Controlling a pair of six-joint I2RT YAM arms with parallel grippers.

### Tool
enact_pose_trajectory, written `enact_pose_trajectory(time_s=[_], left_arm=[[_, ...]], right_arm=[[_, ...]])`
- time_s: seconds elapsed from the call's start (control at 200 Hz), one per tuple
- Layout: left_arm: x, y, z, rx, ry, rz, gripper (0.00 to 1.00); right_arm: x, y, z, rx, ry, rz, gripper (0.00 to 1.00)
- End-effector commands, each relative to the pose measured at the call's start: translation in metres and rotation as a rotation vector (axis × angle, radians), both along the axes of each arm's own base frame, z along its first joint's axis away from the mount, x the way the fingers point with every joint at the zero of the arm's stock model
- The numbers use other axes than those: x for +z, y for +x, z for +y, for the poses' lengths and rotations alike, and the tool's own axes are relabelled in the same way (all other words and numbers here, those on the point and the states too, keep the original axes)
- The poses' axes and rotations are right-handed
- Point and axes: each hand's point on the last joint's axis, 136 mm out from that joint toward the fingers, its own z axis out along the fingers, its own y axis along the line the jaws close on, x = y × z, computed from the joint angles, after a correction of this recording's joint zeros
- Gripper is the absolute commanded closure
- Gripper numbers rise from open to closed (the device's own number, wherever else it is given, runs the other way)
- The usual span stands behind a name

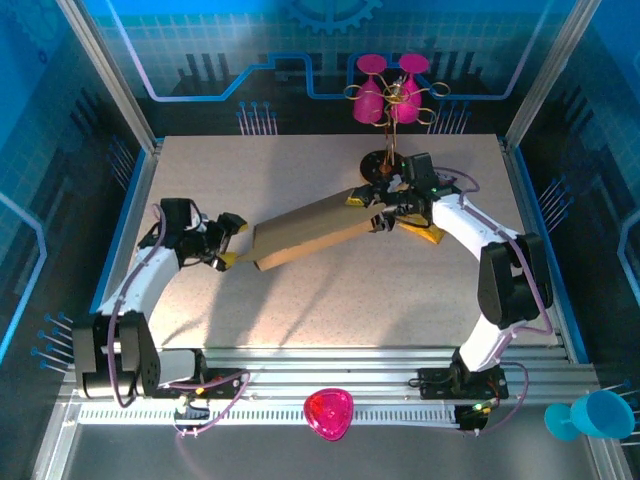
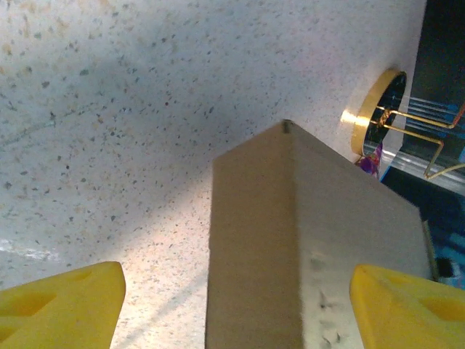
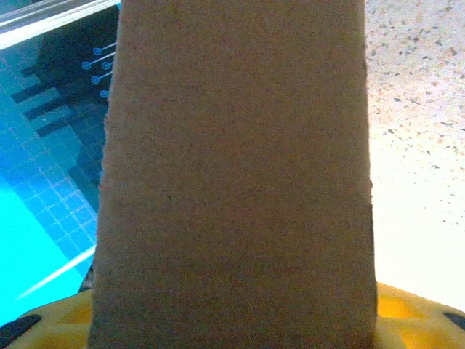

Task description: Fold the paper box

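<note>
The paper box (image 1: 315, 230) is a long, flat, plain brown piece of cardboard held up slantwise above the middle of the table. Its left end is just in front of the fingers of my left gripper (image 1: 232, 255). In the left wrist view the box (image 2: 290, 247) runs away from the camera, and the yellow fingers (image 2: 65, 305) stand wide apart on either side, so the left gripper (image 2: 236, 287) is open. My right gripper (image 1: 385, 212) is shut on the box's far right end. In the right wrist view the cardboard (image 3: 232, 182) rises close to the lens, hiding most of the right gripper (image 3: 232, 323).
A gold wire stand with two pink cups (image 1: 392, 95) rises from a black round base (image 1: 382, 165) just behind the right gripper. That base (image 2: 370, 109) also shows past the box's tip. A pink bowl (image 1: 328, 412) and a blue cup (image 1: 590, 415) sit by the front rail.
</note>
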Motion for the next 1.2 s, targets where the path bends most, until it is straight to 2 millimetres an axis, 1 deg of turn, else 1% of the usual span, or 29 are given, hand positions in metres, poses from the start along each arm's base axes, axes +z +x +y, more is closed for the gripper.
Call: enact_pose_trajectory(time_s=[0.0,0.065,0.2,0.285,0.415,0.575,0.77,0.906,1.026,1.126,1.191], left_arm=[[-0.001,0.01,-0.005,0.043,-0.172,0.064,0.2],[-0.005,0.014,-0.007,0.06,-0.218,0.093,0.2],[0.002,0.025,-0.009,0.117,-0.3,0.061,0.19],[0.001,0.028,-0.012,0.151,-0.365,0.077,0.18],[0.002,0.029,-0.019,0.172,-0.43,0.1,0.18],[0.001,0.023,-0.039,0.138,-0.46,0.157,0.17],[-0.003,0.026,-0.055,0.173,-0.551,0.179,0.18],[-0.001,0.028,-0.062,0.19,-0.578,0.191,0.18],[0.003,0.028,-0.073,0.192,-0.601,0.204,0.18],[0.003,0.025,-0.082,0.19,-0.61,0.222,0.19],[0.004,0.023,-0.085,0.193,-0.613,0.228,0.2]], right_arm=[[0.021,0.001,-0.006,-0.027,0.103,0.014,0.64],[0.018,0.001,-0.009,-0.028,0.111,0.028,0.64],[0.01,-0.001,-0.012,-0.035,0.122,0.048,0.64],[0.008,0.0,-0.011,-0.042,0.133,0.058,0.64],[0.005,0.001,-0.01,-0.045,0.138,0.07,0.65],[0.001,0.005,-0.009,-0.054,0.152,0.079,0.65],[-0.002,0.005,-0.006,-0.055,0.166,0.089,0.65],[-0.007,0.005,-0.005,-0.055,0.165,0.095,0.65],[-0.012,0.005,-0.001,-0.06,0.174,0.104,0.66],[-0.016,0.005,0.003,-0.063,0.18,0.109,0.66],[-0.019,0.007,0.003,-0.064,0.181,0.112,0.66]])
